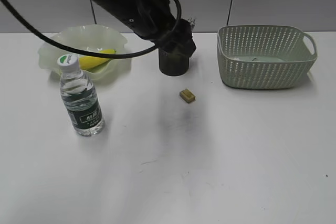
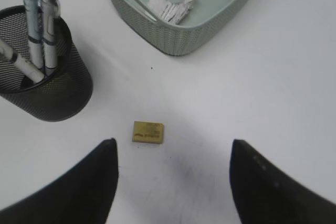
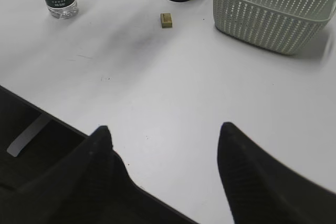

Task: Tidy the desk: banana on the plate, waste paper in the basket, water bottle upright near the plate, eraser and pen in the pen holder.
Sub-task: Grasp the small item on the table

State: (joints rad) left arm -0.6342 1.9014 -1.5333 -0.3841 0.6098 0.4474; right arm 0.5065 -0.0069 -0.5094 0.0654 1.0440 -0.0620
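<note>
White desk (image 1: pixel 236 156) holds the eraser (image 2: pixel 148 132) beneath the left gripper (image 2: pixel 173 182), jaws spread, empty

In the left wrist view the eraser (image 2: pixel 148 132) lies alone at centre frame, with bare surface (image 2: pixel 252 93) all around it. The pen holder (image 2: pixel 44 77) stands near at upper left, the basket (image 2: pixel 178 35) at top centre. The lower half of the exterior view is unobstructed.

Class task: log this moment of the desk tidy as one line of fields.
banana: on plate | waste paper: in basket | water bottle: upright | eraser: on desk | left gripper: open above eraser, empty
</note>
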